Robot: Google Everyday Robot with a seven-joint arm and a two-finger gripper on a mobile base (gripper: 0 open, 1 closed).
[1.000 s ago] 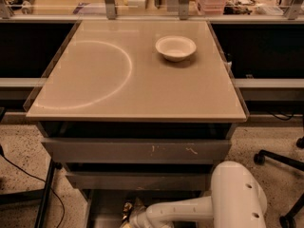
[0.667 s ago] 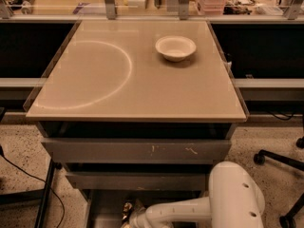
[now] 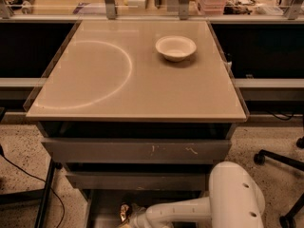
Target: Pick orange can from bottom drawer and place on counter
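The beige counter (image 3: 142,94) fills the middle of the camera view, with a faint white arc on its left half. Below it are three grey drawers; the bottom drawer (image 3: 102,208) is pulled open at the lower edge of the view. The orange can (image 3: 125,213) shows inside it as a small shiny golden shape. My white arm reaches in from the lower right, and the gripper (image 3: 130,220) is at the can, right beside or around it.
A white bowl (image 3: 175,47) sits on the counter's far right. The two scratched drawer fronts (image 3: 137,151) hang above the open drawer. Chair legs (image 3: 278,158) stand on the floor at right, a black cable (image 3: 28,175) at left. Clutter lines the far shelf.
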